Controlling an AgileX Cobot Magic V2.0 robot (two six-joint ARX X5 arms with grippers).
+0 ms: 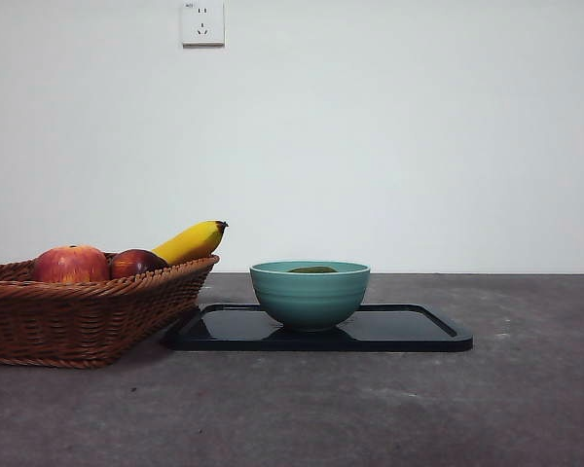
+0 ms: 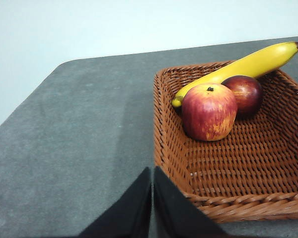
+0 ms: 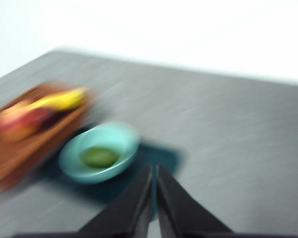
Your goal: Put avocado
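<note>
The dark green avocado (image 3: 99, 156) lies inside the teal bowl (image 1: 310, 293); in the front view only its top (image 1: 313, 269) shows above the rim. The bowl (image 3: 100, 152) stands on a black tray (image 1: 409, 331). My right gripper (image 3: 154, 171) is shut and empty, high above and apart from the bowl; its view is blurred. My left gripper (image 2: 152, 173) is shut and empty, above the table beside the wicker basket (image 2: 223, 198). Neither gripper shows in the front view.
The wicker basket (image 1: 78, 311) stands at the left beside the tray and holds two red apples (image 1: 71, 264) (image 1: 136, 262) and a yellow banana (image 1: 190, 240). A wall socket (image 1: 202, 23) is on the white wall behind the grey table.
</note>
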